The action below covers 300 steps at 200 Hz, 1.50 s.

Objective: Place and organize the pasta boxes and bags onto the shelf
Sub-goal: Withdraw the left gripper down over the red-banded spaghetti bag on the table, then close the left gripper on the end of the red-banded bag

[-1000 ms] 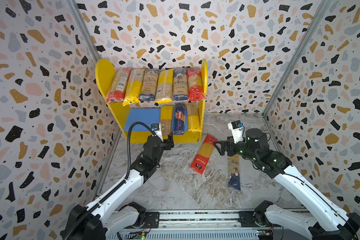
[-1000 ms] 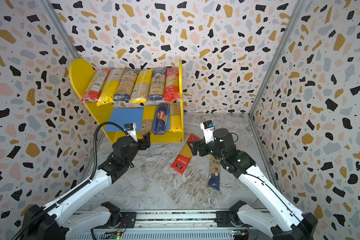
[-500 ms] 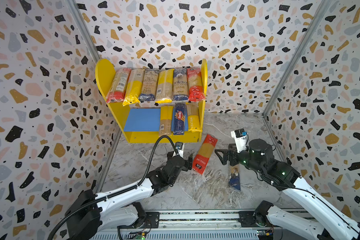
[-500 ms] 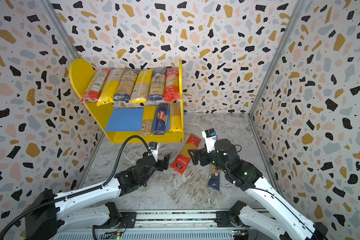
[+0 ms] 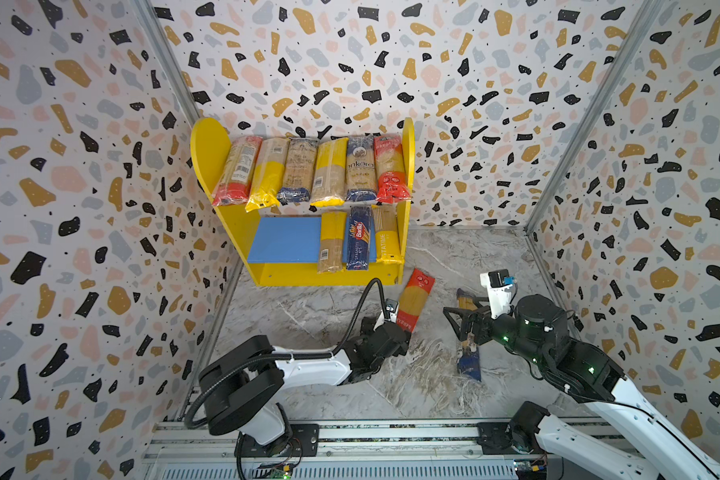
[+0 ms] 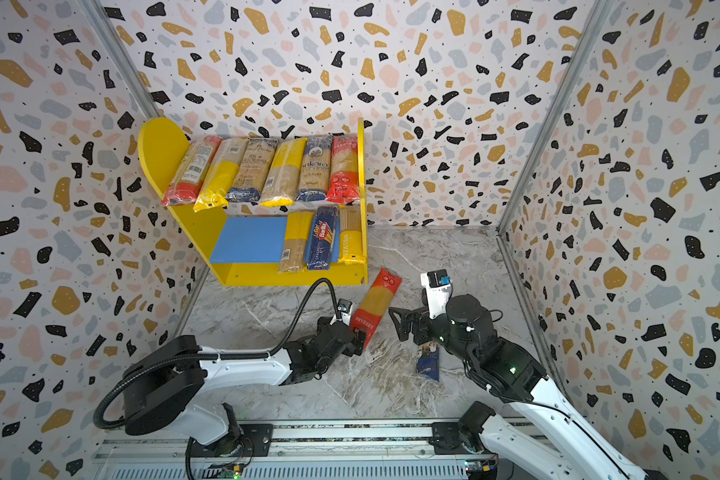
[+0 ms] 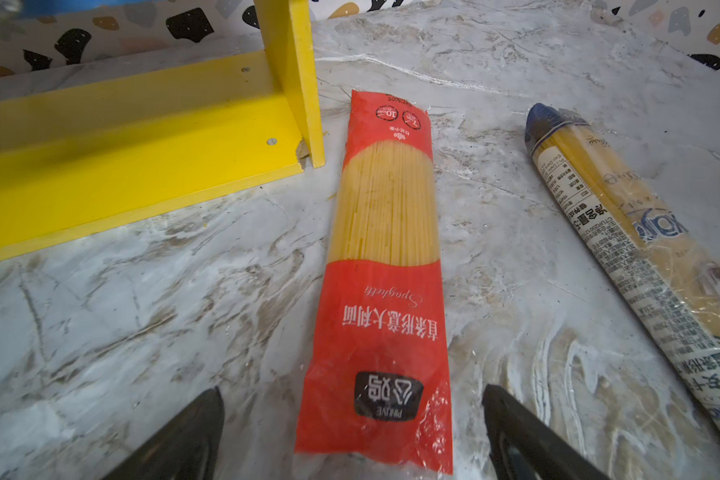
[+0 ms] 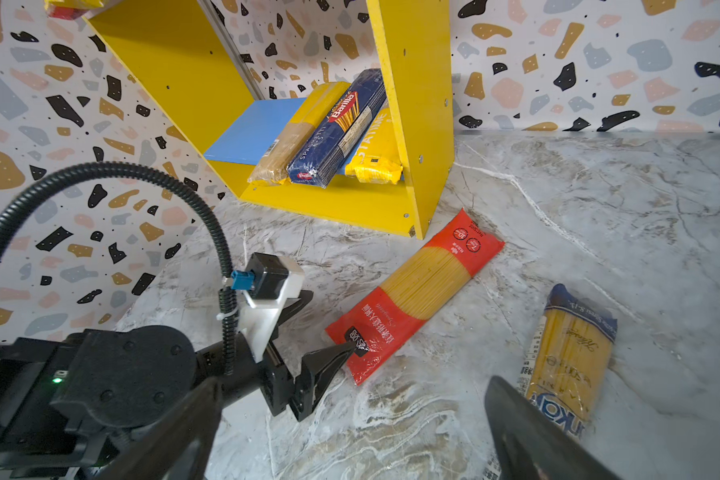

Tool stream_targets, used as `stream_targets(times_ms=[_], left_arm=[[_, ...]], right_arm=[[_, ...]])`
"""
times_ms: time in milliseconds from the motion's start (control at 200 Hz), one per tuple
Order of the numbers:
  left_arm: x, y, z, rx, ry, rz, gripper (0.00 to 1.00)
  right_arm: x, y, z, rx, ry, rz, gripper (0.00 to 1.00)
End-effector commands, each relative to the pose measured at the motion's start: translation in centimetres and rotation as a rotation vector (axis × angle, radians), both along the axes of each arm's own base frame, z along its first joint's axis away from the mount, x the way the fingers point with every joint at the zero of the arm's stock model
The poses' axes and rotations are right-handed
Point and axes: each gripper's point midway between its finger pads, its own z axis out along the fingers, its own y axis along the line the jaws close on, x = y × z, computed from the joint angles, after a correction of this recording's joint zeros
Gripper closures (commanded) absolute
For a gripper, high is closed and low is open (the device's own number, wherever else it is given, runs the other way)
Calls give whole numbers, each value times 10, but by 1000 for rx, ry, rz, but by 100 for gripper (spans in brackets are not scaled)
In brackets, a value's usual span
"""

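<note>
Marble worktop (image 5: 474, 253), terrazzo walls (image 5: 474, 104). Shelf (image 5: 208, 153) at 11 o'clock: six upper packs (image 5: 308, 170), three lower packs (image 5: 358, 239). Red bag (image 5: 414, 299), blue bag (image 5: 469, 361) toward 4 o'clock. Left gripper (image 7: 352, 392), right gripper (image 8: 352, 381) spread apart.

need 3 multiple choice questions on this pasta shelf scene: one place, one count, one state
1. Where on the shelf is the Barilla box? A top tier; B blue lower board; C yellow base.
2. How many packs lie on its top tier? A six; B four; C eight.
3. Next to the red bag, the left hand is: A shut on it; B shut, empty; C open.
Answers: 1 B, it lies on the blue board. 2 A, six lie side by side. 3 C, its jaws stand wide apart around the bag's end.
</note>
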Motion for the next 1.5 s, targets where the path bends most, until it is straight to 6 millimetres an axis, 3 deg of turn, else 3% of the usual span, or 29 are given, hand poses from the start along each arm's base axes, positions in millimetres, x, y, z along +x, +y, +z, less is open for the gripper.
stream_targets(times_ms=[0, 481, 751, 946, 1151, 1211, 1297, 1497], left_arm=[[7, -23, 6, -47, -20, -22, 1], [19, -51, -40, 58, 44, -62, 0], [32, -37, -72, 63, 123, -33, 0], [32, -32, -88, 84, 157, -32, 0], [30, -25, -119, 101, 242, -34, 1], [27, -22, -126, 99, 261, -38, 5], [22, -20, -135, 98, 287, -51, 19], [10, -18, -157, 101, 352, -90, 70]], right_arm=[[-1, -5, 0, -14, -7, -15, 1], [4, -4, 2, -45, -33, -17, 1], [5, -6, 4, -47, -41, -25, 1], [8, -4, 2, -55, -37, -28, 1], [12, 3, 1, -55, -31, -13, 1], [13, 4, 1, -57, -27, -15, 1], [14, 5, 0, -59, -25, -15, 1], [16, 8, 0, -58, -19, -12, 1]])
